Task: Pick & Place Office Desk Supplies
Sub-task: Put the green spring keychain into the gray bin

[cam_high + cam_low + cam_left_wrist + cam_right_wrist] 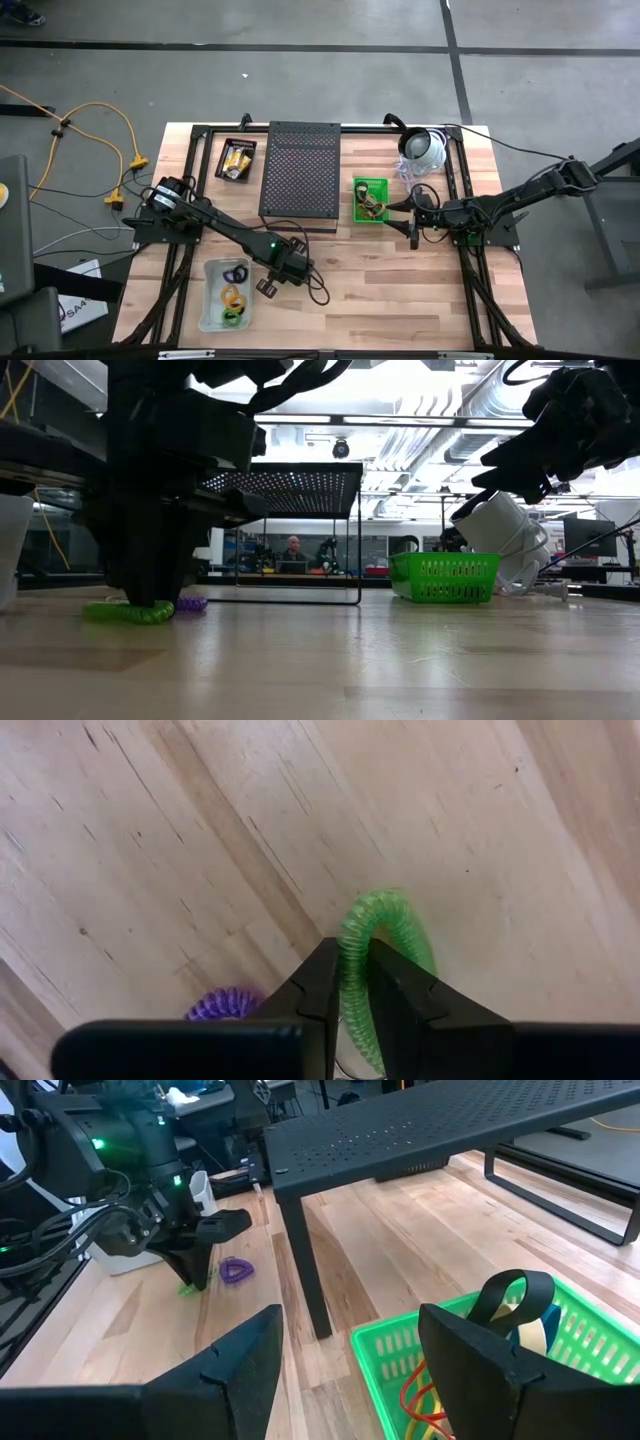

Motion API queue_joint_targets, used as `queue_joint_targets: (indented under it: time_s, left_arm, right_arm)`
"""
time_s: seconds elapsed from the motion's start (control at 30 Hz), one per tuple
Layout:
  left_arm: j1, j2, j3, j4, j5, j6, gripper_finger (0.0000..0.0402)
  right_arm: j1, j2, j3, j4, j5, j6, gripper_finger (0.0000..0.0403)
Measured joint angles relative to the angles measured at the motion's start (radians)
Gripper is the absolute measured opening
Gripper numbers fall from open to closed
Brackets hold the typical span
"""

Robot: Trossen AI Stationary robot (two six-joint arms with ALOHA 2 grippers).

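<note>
A green coiled plastic loop (pixel 372 955) lies on the pale wooden table (pixel 400 290), pinched between the two dark fingers of the left gripper (pixel 352 982), whose jaws stand nearly closed around the coil's strand. A purple coiled loop (pixel 222 1005) rests just beside it on the boards, apart from the fingers. In the overhead view the left gripper works in the middle of the table, close to a clear plastic bin (pixel 206 310) that holds more coloured loops, and in front of a black perforated metal stand (pixel 300 170).

The right gripper (pixel 345 1350) hovers with its jaws spread wide and empty above a green plastic basket (pixel 395 1355), which contains a black loop (pixel 515 1295) and thin rubber bands.

The step in hand appears to be the lift itself. To do it well, the left fingers should stay closed on the springy coil and rise straight up so the loop neither slips out nor drags its purple neighbour along. A soft coil will likely sag and swing, so a slow carry would suit it.
</note>
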Motion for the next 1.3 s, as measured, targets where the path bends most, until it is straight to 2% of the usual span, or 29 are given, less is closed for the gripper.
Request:
queue_joint_targets:
  time_s: [0.17, 0.23, 0.43, 0.63, 1.0, 1.3]
  left_arm:
    - [0.000, -0.007, 0.000, -0.011, 0.000, 0.000, 0.0038]
    - [0.000, -0.024, 0.001, -0.063, 0.000, 0.000, 0.0038]
    - [0.000, -0.143, 0.026, -0.143, -0.008, 0.001, 0.0037]
    - [0.000, -0.241, 0.027, -0.146, -0.024, 0.001, 0.0037]
    - [-0.022, -0.248, 0.026, -0.193, -0.026, -0.024, 0.0037]
    - [-0.113, -0.248, 0.027, -0.243, -0.034, -0.110, 0.0037]
  right_arm:
    - [0.000, 0.000, 0.000, 0.000, 0.000, 0.000, 0.0223]
    - [0.000, 0.000, 0.000, 0.000, 0.000, 0.000, 0.0223]
    - [0.000, 0.000, 0.000, 0.000, 0.000, 0.000, 0.0223]
    - [0.000, 0.000, 0.000, 0.000, 0.000, 0.000, 0.0223]
    - [0.000, 0.000, 0.000, 0.000, 0.000, 0.000, 0.0223]
    - [0.000, 0.000, 0.000, 0.000, 0.000, 0.000, 0.0223]
